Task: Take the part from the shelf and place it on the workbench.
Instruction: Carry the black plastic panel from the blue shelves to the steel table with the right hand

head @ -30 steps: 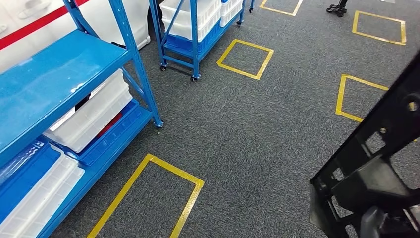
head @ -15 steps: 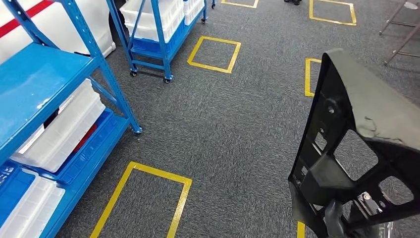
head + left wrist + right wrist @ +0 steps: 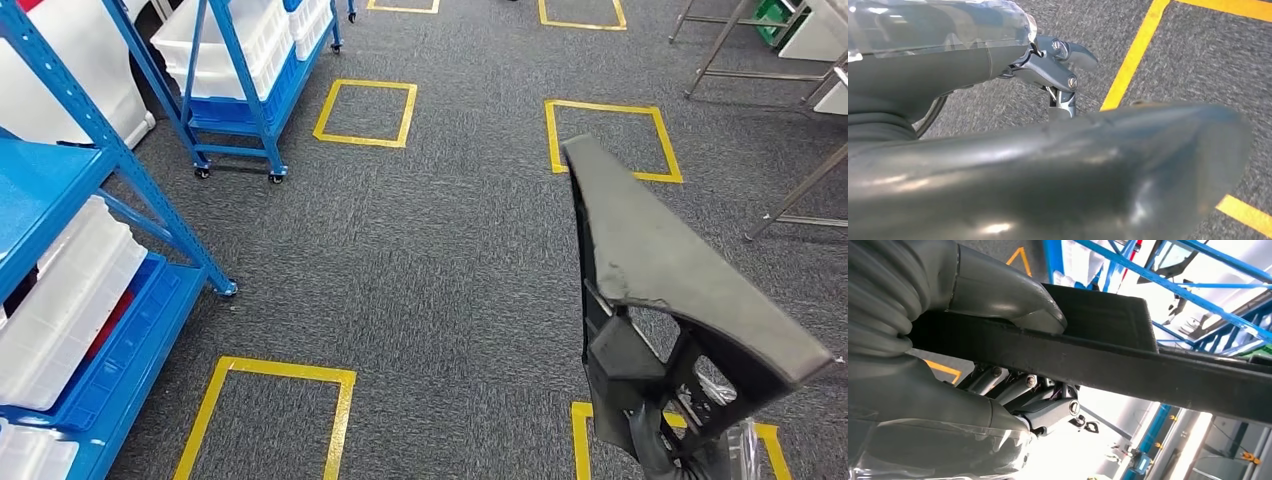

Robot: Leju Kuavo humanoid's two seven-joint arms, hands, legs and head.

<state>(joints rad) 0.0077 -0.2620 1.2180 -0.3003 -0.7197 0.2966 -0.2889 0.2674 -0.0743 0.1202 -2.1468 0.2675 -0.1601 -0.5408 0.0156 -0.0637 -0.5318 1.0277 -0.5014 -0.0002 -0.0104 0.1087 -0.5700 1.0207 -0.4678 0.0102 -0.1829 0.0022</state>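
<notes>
A large black plastic part (image 3: 668,268) with cut-out openings stands tilted at the lower right of the head view, its flat edge towards me. My right hand (image 3: 700,455) grips it from below at the picture's bottom edge. In the right wrist view the thick grey thumb (image 3: 998,290) presses on one side of the part (image 3: 1108,362) and the darker fingers (image 3: 1018,390) wrap the other side. My left hand (image 3: 1048,65) hangs over the carpet with nothing in it, its fingers apart.
A blue shelf (image 3: 60,190) with white bins (image 3: 60,300) stands at the left. A blue wheeled cart (image 3: 240,90) stands behind it. Yellow taped squares (image 3: 365,110) mark the grey carpet. Metal table legs (image 3: 720,45) show at the far right.
The whole picture has shifted left, so the camera has turned right. The black part has come further into view and turned edge-on; metal table legs have appeared at the far right.
</notes>
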